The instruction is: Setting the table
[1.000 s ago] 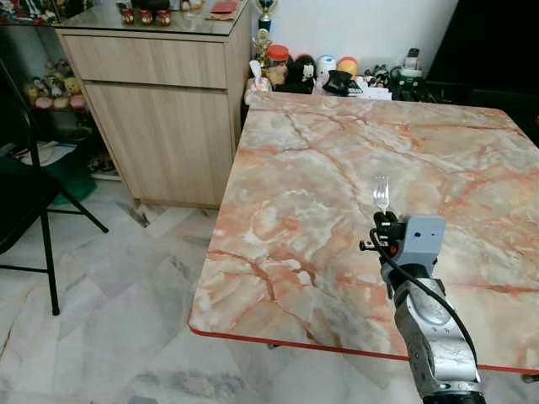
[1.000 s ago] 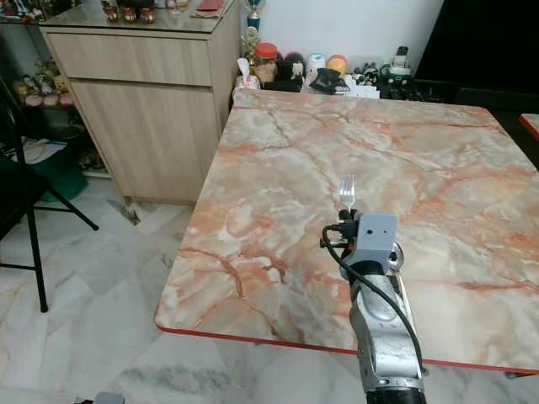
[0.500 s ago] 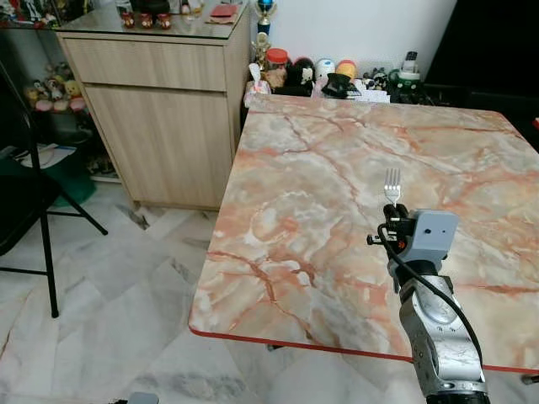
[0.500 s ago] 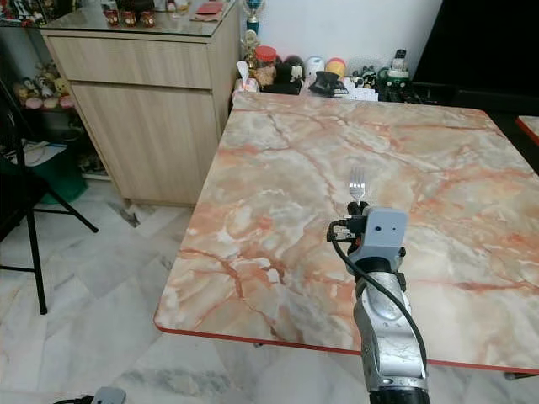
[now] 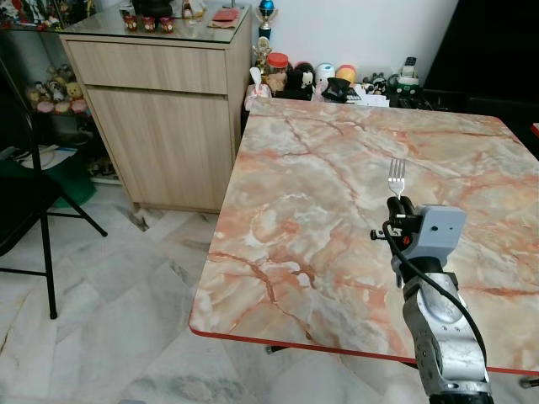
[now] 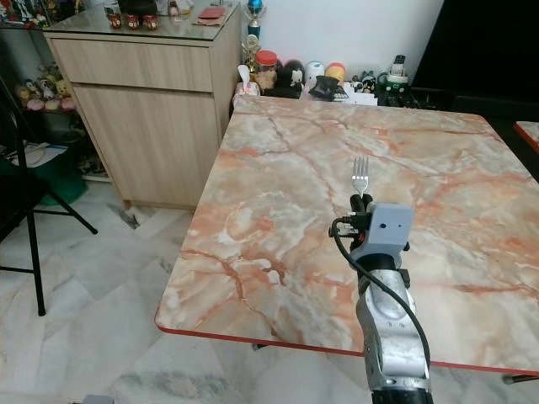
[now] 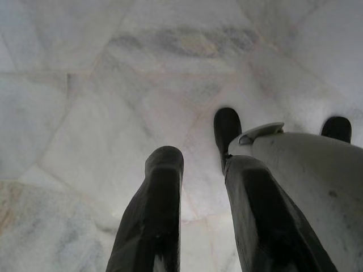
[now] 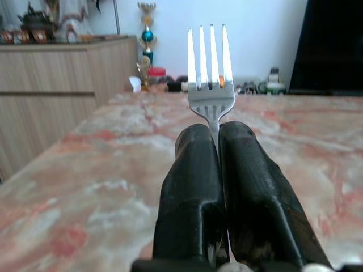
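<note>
Above the near part of the square pink-and-grey marble table (image 5: 320, 194), the right gripper (image 5: 401, 205) pinches the handle of a silver metal fork (image 5: 396, 175) between its two black fingers (image 8: 193, 187), tines pointing up; the left gripper (image 7: 198, 170) hangs over the pale marble floor (image 7: 85, 85), fingers narrowly parted, empty

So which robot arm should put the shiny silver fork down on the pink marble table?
The right. Its gripper already pinches the silver metal fork over the pink marble table; the left gripper hangs by the floor.
</note>
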`<state>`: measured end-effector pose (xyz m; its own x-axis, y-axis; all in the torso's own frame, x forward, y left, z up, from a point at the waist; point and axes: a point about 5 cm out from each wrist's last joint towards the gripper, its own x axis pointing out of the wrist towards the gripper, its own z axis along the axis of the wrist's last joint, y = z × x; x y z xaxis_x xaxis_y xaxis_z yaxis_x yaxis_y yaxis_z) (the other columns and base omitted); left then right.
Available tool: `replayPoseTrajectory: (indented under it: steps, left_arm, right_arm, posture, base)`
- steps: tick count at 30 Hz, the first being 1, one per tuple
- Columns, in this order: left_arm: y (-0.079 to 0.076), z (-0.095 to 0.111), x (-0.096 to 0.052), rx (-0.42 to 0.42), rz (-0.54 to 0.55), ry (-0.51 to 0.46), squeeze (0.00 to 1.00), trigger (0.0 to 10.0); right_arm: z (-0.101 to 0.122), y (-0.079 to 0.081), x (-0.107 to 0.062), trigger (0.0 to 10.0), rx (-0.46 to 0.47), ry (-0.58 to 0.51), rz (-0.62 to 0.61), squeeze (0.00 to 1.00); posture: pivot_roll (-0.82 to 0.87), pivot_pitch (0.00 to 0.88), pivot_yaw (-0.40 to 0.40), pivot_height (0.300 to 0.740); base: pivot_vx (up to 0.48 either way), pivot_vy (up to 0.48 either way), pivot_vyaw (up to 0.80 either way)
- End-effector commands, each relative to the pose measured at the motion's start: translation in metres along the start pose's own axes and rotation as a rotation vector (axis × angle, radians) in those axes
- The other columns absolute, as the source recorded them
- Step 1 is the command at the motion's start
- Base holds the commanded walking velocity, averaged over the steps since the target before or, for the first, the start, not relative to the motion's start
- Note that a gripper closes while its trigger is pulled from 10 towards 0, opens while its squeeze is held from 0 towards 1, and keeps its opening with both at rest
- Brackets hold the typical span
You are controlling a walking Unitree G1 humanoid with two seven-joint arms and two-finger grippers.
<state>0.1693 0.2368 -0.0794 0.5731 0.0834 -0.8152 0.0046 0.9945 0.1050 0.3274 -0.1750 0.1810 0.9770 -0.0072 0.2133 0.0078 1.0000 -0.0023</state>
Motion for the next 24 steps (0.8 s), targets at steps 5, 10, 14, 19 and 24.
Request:
replayPoseTrajectory:
  steps: [5,10,14,19,24]
  left_arm:
    - [-0.005,-0.002,0.000,0.018,-0.016,0.004,0.00,10.0]
    - [-0.007,-0.003,0.000,-0.004,-0.005,0.003,0.00,10.0]
    - [-0.009,-0.005,0.000,-0.007,-0.005,0.007,0.00,10.0]
    - [-0.007,-0.010,-0.001,-0.022,0.004,0.012,0.00,10.0]
    - [-0.002,-0.013,-0.003,-0.016,0.013,0.023,0.00,10.0]
  right_arm:
    - [0.012,-0.011,0.004,10.0,0.010,-0.045,-0.041,0.00]
    - [0.014,-0.014,0.003,10.0,0.013,-0.057,-0.018,0.00]
    - [0.013,-0.015,0.003,10.0,-0.015,-0.054,-0.010,0.00]
    - [0.014,-0.006,0.009,10.0,0.015,-0.065,0.000,0.00]
    - [0.016,0.002,0.011,10.0,0.015,-0.079,0.033,0.00]
  posture:
    - [0.02,0.042,-0.026,0.740]
    - [0.03,0.046,-0.038,0.740]
    - [0.04,0.039,-0.045,0.740]
    - [0.05,0.036,-0.050,0.740]
    - [0.05,0.010,-0.033,0.740]
  base:
    - [0.000,-0.272,0.00]
    - [0.000,-0.480,-0.32]
    - [0.000,-0.480,-0.20]
    - [0.000,-0.480,0.00]
    - [0.000,-0.480,0.00]
